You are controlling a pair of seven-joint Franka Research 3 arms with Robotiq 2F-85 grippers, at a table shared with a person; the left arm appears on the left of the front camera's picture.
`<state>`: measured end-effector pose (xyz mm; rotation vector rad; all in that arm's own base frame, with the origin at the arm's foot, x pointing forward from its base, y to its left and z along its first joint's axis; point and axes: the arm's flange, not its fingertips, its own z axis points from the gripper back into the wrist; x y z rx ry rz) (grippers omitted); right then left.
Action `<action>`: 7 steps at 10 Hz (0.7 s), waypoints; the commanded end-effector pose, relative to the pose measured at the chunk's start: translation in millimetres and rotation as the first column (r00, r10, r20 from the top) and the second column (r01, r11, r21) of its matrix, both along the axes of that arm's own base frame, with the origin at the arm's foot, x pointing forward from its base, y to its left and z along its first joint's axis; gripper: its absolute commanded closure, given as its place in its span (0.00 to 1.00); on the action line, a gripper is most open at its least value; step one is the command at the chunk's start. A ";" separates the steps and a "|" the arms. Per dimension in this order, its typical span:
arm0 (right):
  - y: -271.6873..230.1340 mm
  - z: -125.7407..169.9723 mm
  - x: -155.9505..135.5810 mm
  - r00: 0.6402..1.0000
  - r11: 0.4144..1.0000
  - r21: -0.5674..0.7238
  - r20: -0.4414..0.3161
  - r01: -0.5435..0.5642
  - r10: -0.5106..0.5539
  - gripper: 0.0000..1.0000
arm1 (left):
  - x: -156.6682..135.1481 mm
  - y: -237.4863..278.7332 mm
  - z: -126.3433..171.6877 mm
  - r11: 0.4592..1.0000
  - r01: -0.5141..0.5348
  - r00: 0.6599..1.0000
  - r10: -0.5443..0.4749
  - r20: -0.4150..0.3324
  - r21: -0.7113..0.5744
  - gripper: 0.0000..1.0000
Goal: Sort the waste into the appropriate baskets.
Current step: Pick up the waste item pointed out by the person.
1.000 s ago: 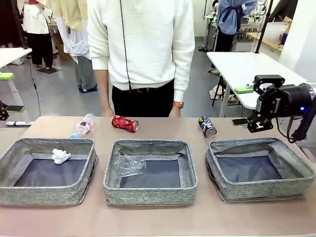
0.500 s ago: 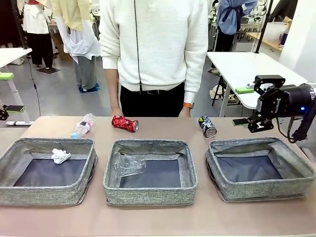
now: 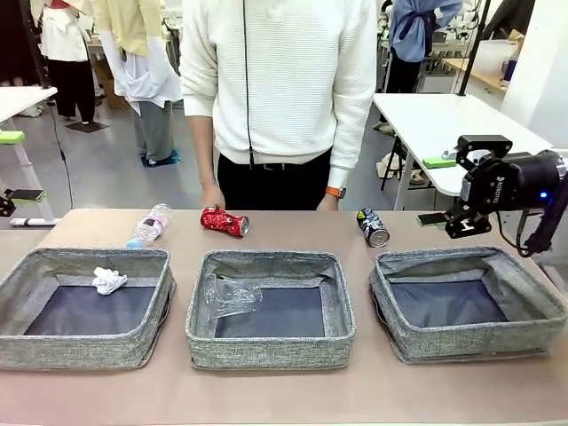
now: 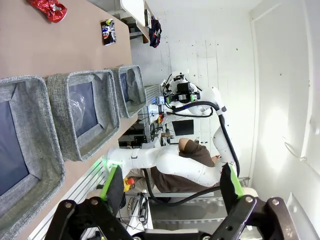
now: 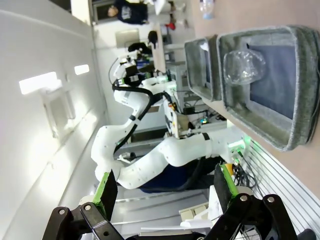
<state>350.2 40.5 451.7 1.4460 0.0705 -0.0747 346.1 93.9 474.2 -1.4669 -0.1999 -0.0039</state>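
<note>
The red dented drink can [image 3: 224,221] and the dark can with green marks [image 3: 374,227] lie on the table's far side. Both look light, thin-walled and slick, so grip across the body. The clear plastic bottle [image 3: 149,224] lies nearby.

The left grey woven basket [image 3: 80,355] holds a white tissue wad [image 3: 109,280]. The middle basket [image 3: 271,353] holds a crumpled clear plastic cup. The right basket [image 3: 470,342] shows bare floor.

The left gripper [image 4: 171,185] and right gripper [image 5: 165,187] stand spread, holding nothing.

Baskets [image 3: 271,351] in a row, tissue [image 3: 108,280] in left, plastic cup in middle, can [image 3: 224,221] behind middle
</note>
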 end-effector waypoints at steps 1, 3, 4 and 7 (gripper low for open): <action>-4.0 5.0 0.9 1.000 1.000 -0.005 -0.017 -0.014 0.013 0.00 | -0.8 -3.0 2.6 1.000 -0.010 1.000 0.010 0.005 -0.018 0.00; -4.0 5.0 0.9 1.000 1.000 -0.005 -0.017 -0.014 0.013 0.00 | -0.8 -3.0 2.6 1.000 -0.010 1.000 0.010 0.005 -0.018 0.00; -4.0 5.0 0.9 1.000 1.000 -0.005 -0.017 -0.014 0.013 0.00 | -0.8 -3.0 2.6 1.000 -0.010 1.000 0.010 0.005 -0.018 0.00; -4.0 5.0 0.9 1.000 1.000 -0.005 -0.017 -0.014 0.013 0.00 | -0.8 -3.0 2.6 1.000 -0.010 1.000 0.010 0.005 -0.018 0.00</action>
